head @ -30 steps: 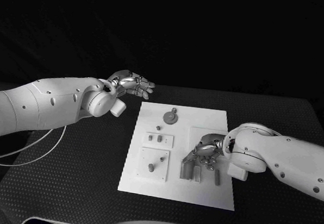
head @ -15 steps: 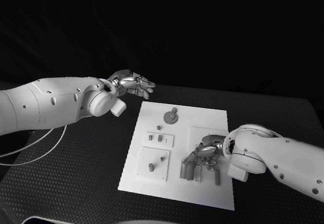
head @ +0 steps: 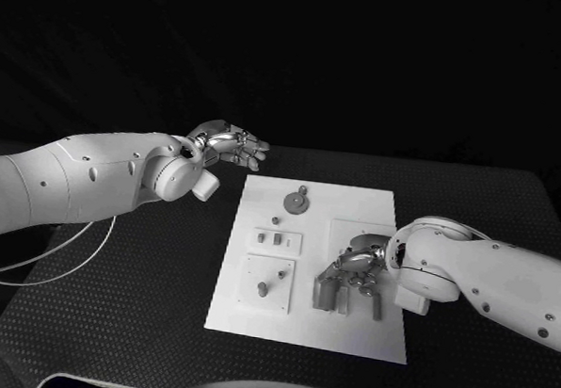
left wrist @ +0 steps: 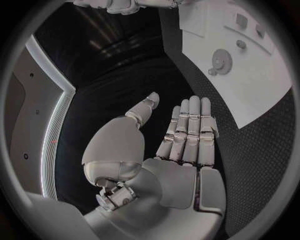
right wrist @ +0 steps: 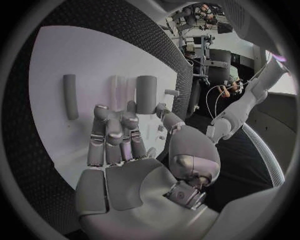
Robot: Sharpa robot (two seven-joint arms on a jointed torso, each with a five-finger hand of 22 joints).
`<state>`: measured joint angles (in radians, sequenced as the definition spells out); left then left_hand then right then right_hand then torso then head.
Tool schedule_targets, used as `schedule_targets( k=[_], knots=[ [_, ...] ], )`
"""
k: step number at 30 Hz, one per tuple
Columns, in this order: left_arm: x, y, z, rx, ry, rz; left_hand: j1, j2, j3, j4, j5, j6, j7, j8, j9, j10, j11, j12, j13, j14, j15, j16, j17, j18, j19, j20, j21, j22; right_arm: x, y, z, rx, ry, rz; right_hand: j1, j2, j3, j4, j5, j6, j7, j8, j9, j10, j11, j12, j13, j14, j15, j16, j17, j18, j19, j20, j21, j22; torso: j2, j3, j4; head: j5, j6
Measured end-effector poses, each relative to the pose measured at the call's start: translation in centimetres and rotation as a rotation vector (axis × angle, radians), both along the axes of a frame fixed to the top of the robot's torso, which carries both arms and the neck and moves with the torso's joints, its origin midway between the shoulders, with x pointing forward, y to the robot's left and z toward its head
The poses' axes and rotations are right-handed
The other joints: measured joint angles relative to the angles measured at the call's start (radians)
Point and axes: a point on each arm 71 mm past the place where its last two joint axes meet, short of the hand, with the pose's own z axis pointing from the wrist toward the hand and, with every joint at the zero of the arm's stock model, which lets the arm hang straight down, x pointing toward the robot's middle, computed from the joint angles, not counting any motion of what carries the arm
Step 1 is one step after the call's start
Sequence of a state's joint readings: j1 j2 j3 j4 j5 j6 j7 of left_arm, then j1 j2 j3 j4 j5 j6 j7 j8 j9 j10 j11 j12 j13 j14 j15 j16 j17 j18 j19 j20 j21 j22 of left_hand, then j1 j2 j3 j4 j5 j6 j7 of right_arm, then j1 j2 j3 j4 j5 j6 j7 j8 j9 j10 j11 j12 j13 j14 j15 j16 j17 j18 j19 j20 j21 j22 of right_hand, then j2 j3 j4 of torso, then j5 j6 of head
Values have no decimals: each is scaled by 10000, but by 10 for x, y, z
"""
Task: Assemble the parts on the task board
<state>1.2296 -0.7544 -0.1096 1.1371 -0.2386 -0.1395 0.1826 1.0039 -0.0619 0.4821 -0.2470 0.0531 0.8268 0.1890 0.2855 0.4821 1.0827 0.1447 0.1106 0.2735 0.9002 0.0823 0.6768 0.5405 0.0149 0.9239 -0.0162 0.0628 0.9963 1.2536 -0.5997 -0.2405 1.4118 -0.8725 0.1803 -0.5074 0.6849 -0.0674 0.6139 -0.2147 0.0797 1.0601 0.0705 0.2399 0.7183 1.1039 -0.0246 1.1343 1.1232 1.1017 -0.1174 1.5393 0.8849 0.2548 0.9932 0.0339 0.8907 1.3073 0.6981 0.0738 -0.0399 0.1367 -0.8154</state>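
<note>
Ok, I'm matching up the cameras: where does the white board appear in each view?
Head view: the board lies mid-table, with the right hand over it.
Left wrist view: the board lies beyond the left hand.
Right wrist view: the board lies beneath the right hand.
Shared landmark: the black table bordering the board.

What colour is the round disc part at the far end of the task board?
Grey, on the white task board. The round disc part shows best in the left wrist view.
</note>
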Motion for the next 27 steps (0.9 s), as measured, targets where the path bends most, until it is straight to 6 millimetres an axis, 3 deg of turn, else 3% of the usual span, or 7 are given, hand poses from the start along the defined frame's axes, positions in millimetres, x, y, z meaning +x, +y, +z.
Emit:
schedule_targets(
  k=[8, 14, 20, 27],
  knots=[
    [0, 0, 0, 0, 5, -4, 0, 0, 0, 0, 0, 0, 0, 0, 1, 0, 0, 0, 1, 0, 0, 0, 0, 0, 0, 0, 0, -9, 0, 0, -1, -87, -69, 52, -145, -394, 120, 184, 38, -99, 106, -52, -35, -107, 30, 0, 10, -108, -35, 0, 1, 8, -23, 22, 0, 0, 0, 1, -6, 8, -1],
    [0, 0, 0, 5, 15, 1, 0, 0, 0, 0, 0, 0, 0, 0, 1, 0, 0, 0, 1, 0, 0, 0, 8, 0, 0, 0, 0, -8, 0, 1, -1, -138, -146, 107, -149, -503, 155, 259, 55, -137, 147, -101, -42, -178, 68, -1, 10, -192, -20, 0, -10, 8, -87, 14, 0, 0, 0, 1, -7, 12, -12],
    [0, 0, 0, 12, 35, 0, 0, 0, 0, 0, 0, 0, 0, 0, 1, -36, 37, 0, 1, 0, 0, -39, 7, 0, 0, 0, 0, -8, -1, 2, -1, -188, -228, 177, -106, -777, 252, 356, 55, -209, 217, -101, -41, -286, 71, -1, 20, -270, 20, 0, -11, 8, -138, 65, 0, 0, 0, 0, -7, 14, -15],
    [0, 0, 0, 23, 54, 10, 0, 0, 0, 0, 0, 0, 0, 0, 0, -36, 36, 0, 2, 0, 0, -39, 16, 0, 0, 0, 0, -7, -1, 2, -1, -212, -264, 213, -176, -1109, 380, 715, 55, -249, 248, -138, -43, -320, 105, -1, 29, -287, 34, 0, -11, 9, -144, 71, 0, 0, 0, 0, -7, 9, -19]
  ],
)
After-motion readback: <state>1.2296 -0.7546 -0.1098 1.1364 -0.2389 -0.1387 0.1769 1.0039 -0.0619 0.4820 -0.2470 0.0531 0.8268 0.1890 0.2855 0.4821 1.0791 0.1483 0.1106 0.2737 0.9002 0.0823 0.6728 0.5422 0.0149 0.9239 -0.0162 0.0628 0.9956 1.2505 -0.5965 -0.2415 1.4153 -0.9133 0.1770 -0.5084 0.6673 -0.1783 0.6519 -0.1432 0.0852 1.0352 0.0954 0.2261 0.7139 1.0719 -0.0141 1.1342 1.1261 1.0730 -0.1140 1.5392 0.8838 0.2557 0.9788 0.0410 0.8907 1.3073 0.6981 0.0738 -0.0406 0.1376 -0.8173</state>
